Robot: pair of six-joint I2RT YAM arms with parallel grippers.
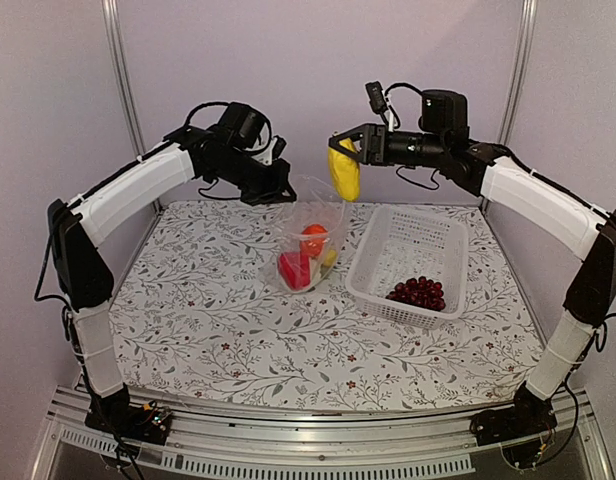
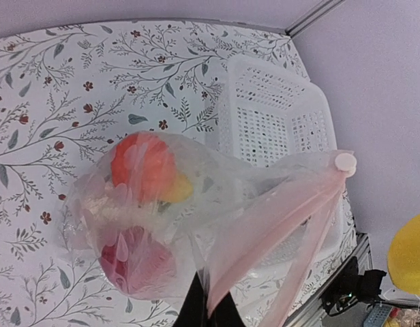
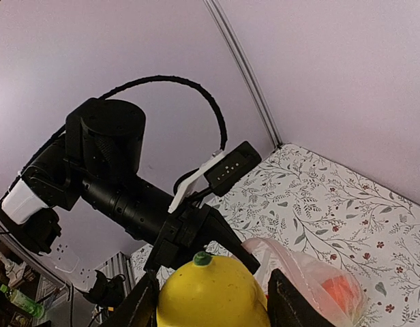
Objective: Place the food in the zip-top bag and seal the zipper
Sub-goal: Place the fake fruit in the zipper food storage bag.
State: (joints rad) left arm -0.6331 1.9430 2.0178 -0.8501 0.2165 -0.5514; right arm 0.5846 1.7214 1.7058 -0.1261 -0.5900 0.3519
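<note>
while the left fingers (image 2: pixel 191 313) pinch together on the mouth edge of the zip-top bag (image 1: pixel 310 235), lifting that edge above the floral surface (image 1: pixel 208 310), the right fingers (image 3: pixel 286 305) clamp a yellow toy fruit (image 1: pixel 344 172) near the raised mouth; red pepper (image 1: pixel 293 270) and orange fruit (image 1: pixel 314 240) sit inside, grape bunch (image 1: pixel 418 292) in the white basket (image 1: pixel 373 255)

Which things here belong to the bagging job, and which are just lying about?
Job: zip-top bag, held by left gripper; yellow fruit in right gripper; red pepper and orange fruit inside the bag; grape bunch.
Lying about: white basket, holding the grapes; floral table cover.
</note>
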